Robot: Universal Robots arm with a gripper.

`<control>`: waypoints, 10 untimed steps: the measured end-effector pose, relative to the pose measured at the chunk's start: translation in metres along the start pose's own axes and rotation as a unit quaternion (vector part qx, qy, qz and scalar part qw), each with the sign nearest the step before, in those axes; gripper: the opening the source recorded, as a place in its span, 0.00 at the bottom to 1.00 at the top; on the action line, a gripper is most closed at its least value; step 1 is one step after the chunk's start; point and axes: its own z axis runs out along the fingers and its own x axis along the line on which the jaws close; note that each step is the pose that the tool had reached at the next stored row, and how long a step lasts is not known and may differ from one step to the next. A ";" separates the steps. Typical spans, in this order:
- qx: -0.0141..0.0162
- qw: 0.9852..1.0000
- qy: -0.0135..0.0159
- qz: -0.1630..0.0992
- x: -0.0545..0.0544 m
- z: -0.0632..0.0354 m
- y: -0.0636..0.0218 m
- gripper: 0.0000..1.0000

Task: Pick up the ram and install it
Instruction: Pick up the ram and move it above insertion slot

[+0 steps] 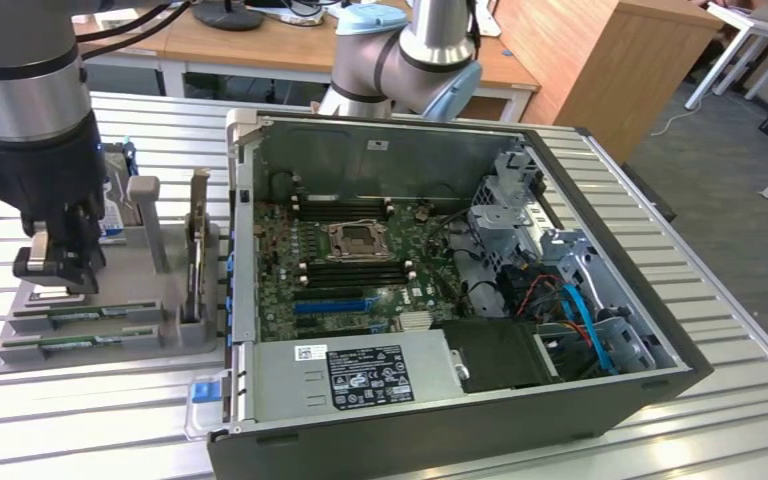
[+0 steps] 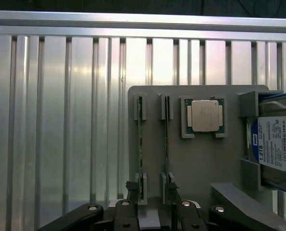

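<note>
The gripper (image 1: 60,272) hangs on the arm low over a grey tray (image 1: 171,335) that sits on the ribbed metal desk (image 1: 91,420). In the exterior view the tray is at 9 o'clock from the open computer case (image 1: 491,420). The gripper's jaws stand wide and hold nothing. In the wrist view its dark fingertips (image 2: 131,186) flank one end of two green sticks standing on edge in parallel slots of the tray: the ram (image 2: 140,144) and a second ram (image 2: 167,144) just beside it. Both sticks are seated in their slots. I cannot tell whether a fingertip touches either one, or which stick the gripper is centred on. On the same tray a square silver processor (image 2: 205,115) lies flat in its own frame, near the second ram. Past it, a hard drive (image 2: 277,144) with a blue-white label is held between grey blocks. Inside the case, the green motherboard (image 1: 357,290) lies exposed, its processor socket (image 1: 357,240) near the middle. A power supply (image 1: 344,375) sits at 6 o'clock from the socket in the exterior view.
</note>
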 end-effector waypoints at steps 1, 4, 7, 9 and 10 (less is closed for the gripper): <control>0.000 1.000 0.000 0.000 0.001 0.0000 0.0000 0.36; 0.000 1.000 0.000 0.000 0.001 0.0000 0.0000 0.36; 0.000 1.000 0.000 0.000 0.002 0.0002 0.0000 0.36; 0.000 1.000 0.000 0.000 0.002 0.0020 -0.0001 0.36; 0.000 1.000 0.000 0.000 0.002 0.0033 -0.0001 0.36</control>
